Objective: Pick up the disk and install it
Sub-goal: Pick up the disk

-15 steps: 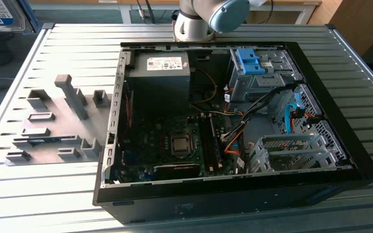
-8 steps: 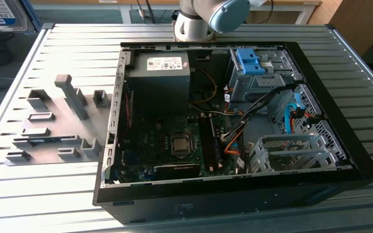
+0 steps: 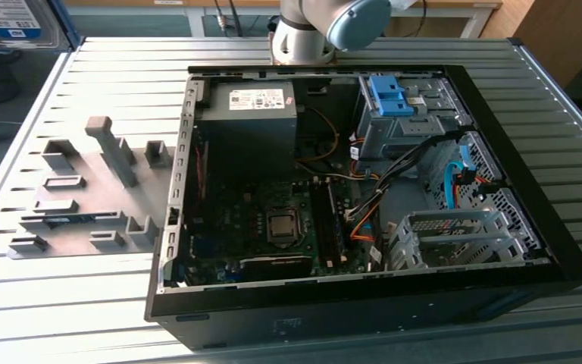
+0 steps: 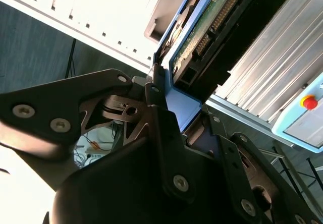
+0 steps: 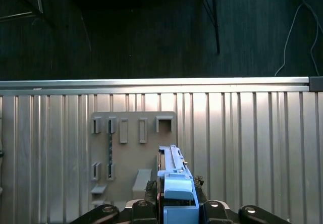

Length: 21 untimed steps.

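Ribbed metal surface [image 3: 533,91] carries an open computer case [image 3: 372,307]; the claw [image 5: 176,209] clamps the disk [image 5: 171,163], lifted clear: pickup done, installing remains.

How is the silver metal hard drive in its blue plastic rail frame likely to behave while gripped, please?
The silver metal disk looks rigid and probably heavy for its size. The black gripper clamps its smooth blue plastic frame, so it might slip or pivot. Its exposed green circuit board is likely fragile.
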Tool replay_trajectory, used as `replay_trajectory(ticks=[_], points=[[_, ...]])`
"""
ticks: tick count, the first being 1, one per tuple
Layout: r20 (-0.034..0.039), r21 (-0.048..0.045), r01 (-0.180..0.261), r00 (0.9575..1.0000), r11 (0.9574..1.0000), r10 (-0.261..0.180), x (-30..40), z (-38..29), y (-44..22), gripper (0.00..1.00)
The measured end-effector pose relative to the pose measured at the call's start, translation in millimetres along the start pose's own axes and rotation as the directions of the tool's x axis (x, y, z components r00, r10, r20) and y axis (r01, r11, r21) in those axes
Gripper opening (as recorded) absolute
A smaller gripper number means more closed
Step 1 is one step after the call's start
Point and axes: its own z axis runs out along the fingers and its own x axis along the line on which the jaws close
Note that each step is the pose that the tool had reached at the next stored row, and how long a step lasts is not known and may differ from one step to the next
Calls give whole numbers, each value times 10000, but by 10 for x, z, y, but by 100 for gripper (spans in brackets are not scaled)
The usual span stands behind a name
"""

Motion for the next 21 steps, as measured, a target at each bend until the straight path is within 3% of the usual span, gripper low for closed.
replay_trajectory(ticks=[9,21], points=[[1,1,1,10000,10000,-1,-7,-3,-215,36],[0,0,0,10000,10000,0,-11,-6,-359,36]])
